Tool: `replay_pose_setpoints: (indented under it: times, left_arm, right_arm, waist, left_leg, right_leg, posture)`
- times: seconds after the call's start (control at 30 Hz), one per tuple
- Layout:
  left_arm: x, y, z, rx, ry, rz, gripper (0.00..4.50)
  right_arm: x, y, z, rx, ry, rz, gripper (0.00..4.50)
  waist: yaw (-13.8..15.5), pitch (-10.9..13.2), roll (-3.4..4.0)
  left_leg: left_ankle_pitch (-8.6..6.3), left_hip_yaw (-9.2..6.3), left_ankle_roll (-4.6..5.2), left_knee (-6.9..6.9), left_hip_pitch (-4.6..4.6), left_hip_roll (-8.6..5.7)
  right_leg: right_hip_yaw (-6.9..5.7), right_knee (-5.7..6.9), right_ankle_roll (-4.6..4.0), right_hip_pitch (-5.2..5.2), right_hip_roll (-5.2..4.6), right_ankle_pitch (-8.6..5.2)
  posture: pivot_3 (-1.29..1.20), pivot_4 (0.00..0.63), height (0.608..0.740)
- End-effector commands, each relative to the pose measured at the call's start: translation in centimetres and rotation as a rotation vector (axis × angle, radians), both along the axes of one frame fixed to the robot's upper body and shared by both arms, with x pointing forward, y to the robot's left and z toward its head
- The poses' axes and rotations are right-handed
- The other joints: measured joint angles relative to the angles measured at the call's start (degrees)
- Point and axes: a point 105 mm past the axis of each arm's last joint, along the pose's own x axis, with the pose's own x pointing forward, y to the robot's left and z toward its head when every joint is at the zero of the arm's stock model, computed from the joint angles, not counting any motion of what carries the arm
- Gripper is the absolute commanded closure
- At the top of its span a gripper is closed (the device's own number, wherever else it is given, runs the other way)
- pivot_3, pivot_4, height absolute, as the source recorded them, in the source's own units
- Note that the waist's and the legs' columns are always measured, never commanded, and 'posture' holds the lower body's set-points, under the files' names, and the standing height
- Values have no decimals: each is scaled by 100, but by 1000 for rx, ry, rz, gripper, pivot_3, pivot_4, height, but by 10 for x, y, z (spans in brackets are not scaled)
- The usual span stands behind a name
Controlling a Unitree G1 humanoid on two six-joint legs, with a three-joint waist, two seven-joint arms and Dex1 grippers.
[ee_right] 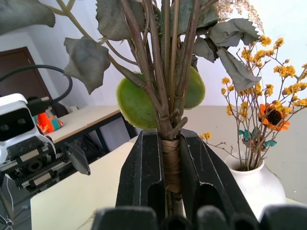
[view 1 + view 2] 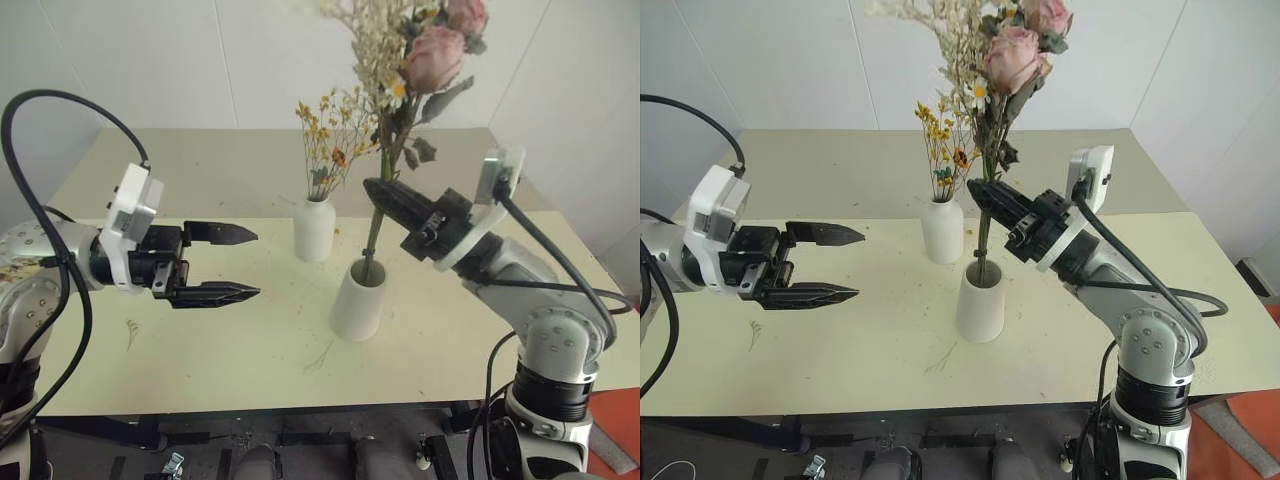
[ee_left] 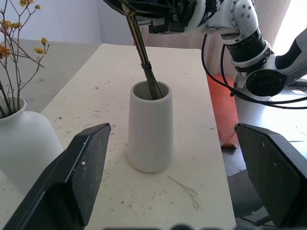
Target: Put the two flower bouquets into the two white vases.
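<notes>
Both vases unlabelled; right gripper (image 2: 385,195) jaws clamp rose bouquet (image 2: 420,70); left gripper (image 2: 245,263) jaws wide, empty.

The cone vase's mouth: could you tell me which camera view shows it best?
The left wrist view: it looks into the cone vase, showing the rose bouquet stems inside the rim. Both eye views show the vase from above and farther off. The right wrist view shows the right gripper clamping the stems instead.
</notes>
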Motion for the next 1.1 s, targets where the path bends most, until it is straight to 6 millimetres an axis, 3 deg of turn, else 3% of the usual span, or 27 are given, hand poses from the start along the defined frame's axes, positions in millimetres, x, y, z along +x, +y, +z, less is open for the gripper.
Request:
replay_pose_setpoints:
  times: [0.03,0.5,0.77,0.93,1.1]
  left_arm:
    - [-4,-1,5,7,-31,-6,0]
    - [-5,-2,3,7,-29,-7,0]
    - [-4,-2,4,5,-31,-6,0]
    - [-3,-2,5,3,-38,-2,0]
    - [-5,0,2,8,-27,11,0]
  right_arm:
    - [-1,-3,2,8,-39,-18,4282]
    - [-8,-6,-35,-152,-67,-17,4282]
    - [-9,-6,-45,-182,-76,-28,1624]
    - [-15,-17,-49,-247,-96,-23,16]
    - [-25,-40,-52,-324,-94,-20,16]
  waist:
    - [0,0,0]
    - [2,0,0]
    - [4,0,0]
    - [12,0,0]
    - [37,0,-1]
  left_leg:
    - [0,0,0,0,0,0]
    - [0,0,0,0,0,-1]
    - [0,0,0,1,0,-1]
    - [0,0,0,1,0,-2]
    - [0,0,0,1,-1,-2]
  right_leg:
    - [0,0,0,0,0,0]
    - [0,0,0,1,0,0]
    - [0,-1,0,1,0,0]
    - [0,-2,1,2,-1,0]
    - [0,-3,1,3,-2,-1]
  posture:
    - [0,150,740]
    - [0,150,740]
    - [0,150,740]
    - [0,150,740]
    - [0,150,740]
